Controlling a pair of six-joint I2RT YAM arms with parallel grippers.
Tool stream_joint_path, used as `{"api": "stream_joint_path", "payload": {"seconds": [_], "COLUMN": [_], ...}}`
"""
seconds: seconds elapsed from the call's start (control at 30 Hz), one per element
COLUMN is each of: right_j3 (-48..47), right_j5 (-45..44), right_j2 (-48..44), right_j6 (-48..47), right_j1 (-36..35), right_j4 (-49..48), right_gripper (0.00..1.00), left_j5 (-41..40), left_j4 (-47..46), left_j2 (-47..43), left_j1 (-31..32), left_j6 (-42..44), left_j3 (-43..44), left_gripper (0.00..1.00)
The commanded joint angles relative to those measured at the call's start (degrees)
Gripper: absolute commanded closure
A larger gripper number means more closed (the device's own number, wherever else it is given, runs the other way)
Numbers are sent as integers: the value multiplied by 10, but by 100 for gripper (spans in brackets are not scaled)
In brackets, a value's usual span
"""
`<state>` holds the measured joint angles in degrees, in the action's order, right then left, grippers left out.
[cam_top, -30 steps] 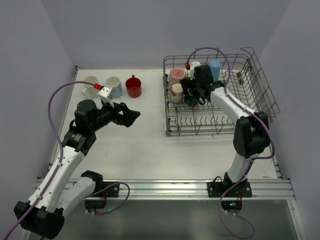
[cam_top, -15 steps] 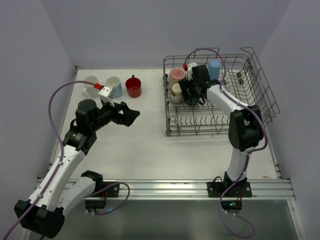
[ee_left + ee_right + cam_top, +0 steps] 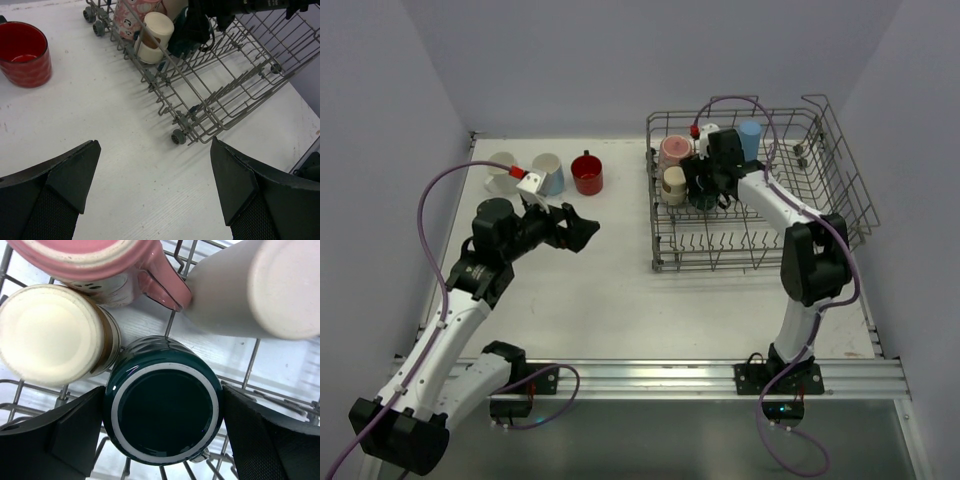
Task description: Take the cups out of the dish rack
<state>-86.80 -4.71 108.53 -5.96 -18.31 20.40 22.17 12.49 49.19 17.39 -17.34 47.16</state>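
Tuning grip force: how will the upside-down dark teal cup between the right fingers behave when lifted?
The dark teal cup looks glazed and shiny, so probably rigid but slippery. Its round wall may twist between the flat fingers. The close-set beige cup might get nudged.

Three cups stand at ten o'clock: one white cup [image 3: 501,166], one light blue cup [image 3: 549,172], one red cup [image 3: 587,173]. The single dish rack [image 3: 840,190] at two o'clock shows at least five more.

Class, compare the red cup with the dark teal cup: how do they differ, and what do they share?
The red cup stands upright, mouth up; the teal cup is upside down, base up. The red cup sits on the table; the teal cup is in the rack. Both are round cups.
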Motion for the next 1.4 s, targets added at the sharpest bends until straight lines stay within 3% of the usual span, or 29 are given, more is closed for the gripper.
{"api": "stream_joint_path", "payload": {"seconds": [0.0,0.23,0.33,0.53,0.67,0.9,1.27,1.37], "right_j3": [3,58,94,196,281,404,463,468], "right_j5": [-4,-16,-8,49,165,275,363,375], "right_j2": [-100,-200,-248,-352,-421,-503,-518,-506], "right_j6": [15,58,119,257,361,490,569,582], "right_j1": [4,5,5,9,11,12,12,12], "right_j4": [-70,-104,-120,-184,-271,-446,-563,-583], "right_gripper": [46,47,47,47,47,47,47,47], "left_j5": [4,45,72,167,175,169,165,179], "left_j4": [-13,-38,-66,-271,-387,-429,-459,-464], "left_j2": [4,10,16,67,125,245,322,335], "left_j1": [3,3,3,5,37,108,150,159], "left_j6": [5,-30,-69,-240,-320,-338,-369,-377], "left_j3": [7,22,26,-11,-4,80,134,141], "left_gripper": [0,0,0,2,10,15,18,23]}}
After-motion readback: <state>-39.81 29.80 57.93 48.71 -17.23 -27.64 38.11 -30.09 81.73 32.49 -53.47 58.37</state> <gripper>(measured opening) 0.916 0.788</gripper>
